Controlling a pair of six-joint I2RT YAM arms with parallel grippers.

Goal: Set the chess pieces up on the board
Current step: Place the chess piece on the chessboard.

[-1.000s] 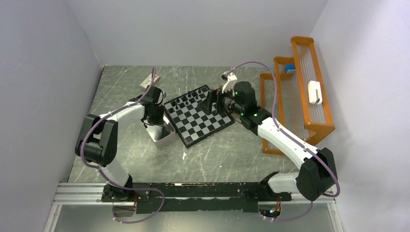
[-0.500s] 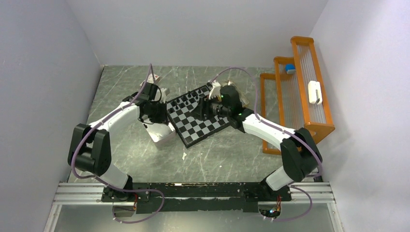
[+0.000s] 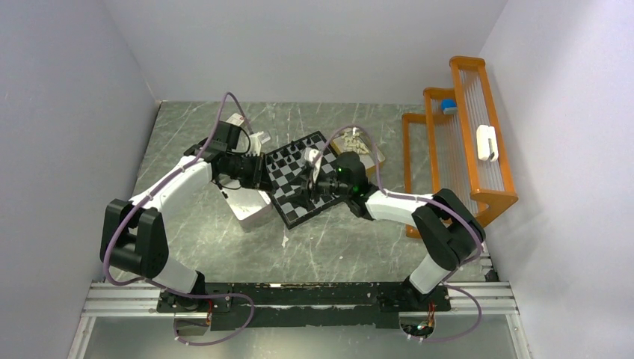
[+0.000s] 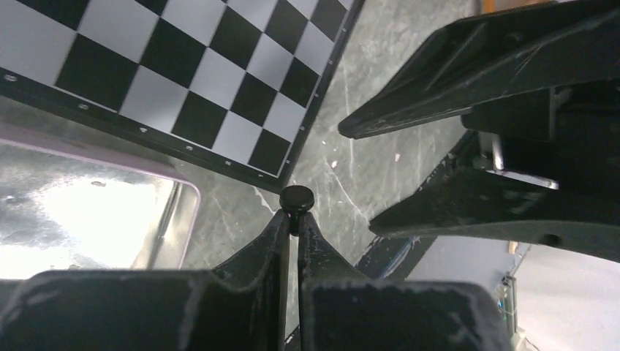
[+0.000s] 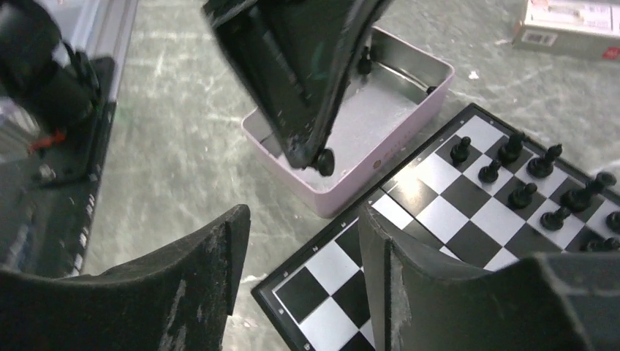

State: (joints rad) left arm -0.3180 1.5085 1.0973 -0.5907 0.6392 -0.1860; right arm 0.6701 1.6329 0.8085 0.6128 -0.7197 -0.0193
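Note:
My left gripper (image 4: pixel 291 219) is shut on a small black chess piece (image 4: pixel 296 199), pinched at its stem with the round head sticking out past the fingertips. It hangs just off the board's (image 4: pixel 183 66) left edge. In the right wrist view the same piece (image 5: pixel 324 161) hangs over the pale box (image 5: pixel 322 186). My right gripper (image 5: pixel 300 248) is open and empty, well above the board's (image 5: pixel 453 212) left part. Several black pieces (image 5: pixel 512 172) stand on the far rows. From above, the left gripper (image 3: pixel 259 169) and right gripper (image 3: pixel 302 192) face each other across the board (image 3: pixel 329 196).
The pale metal-lined box (image 3: pixel 250 206) sits against the board's left side. A tan tray (image 3: pixel 371 157) with cream-white pieces lies behind the board at right. An orange rack (image 3: pixel 463 149) runs along the right wall. A small carton (image 5: pixel 570 29) lies on the far table.
My right arm has swung left across the board to its left part, and its jaws have narrowed. My left gripper has moved from the box toward the board, still holding the black piece.

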